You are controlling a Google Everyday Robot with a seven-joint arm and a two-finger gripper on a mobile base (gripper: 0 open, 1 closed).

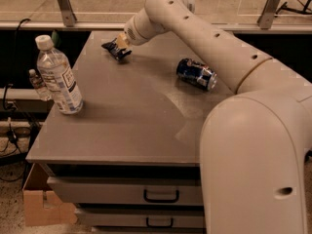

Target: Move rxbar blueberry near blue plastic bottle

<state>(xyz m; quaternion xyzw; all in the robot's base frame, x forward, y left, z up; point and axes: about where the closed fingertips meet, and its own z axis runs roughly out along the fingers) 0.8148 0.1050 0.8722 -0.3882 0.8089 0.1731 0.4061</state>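
Note:
The rxbar blueberry (112,48), a small dark navy wrapper, is at the back left of the grey table (126,126). My gripper (120,47) is shut on it and holds it just above the tabletop. The blue plastic bottle (58,77), clear with a white cap and a white-and-blue label, stands upright near the table's left edge, well to the front left of the gripper.
A blue soda can (196,73) lies on its side at the right of the table. A tiny clear bottle (38,84) stands behind the big bottle, off the left edge. My arm spans the right side. Drawers (161,195) and a cardboard box (41,204) are below.

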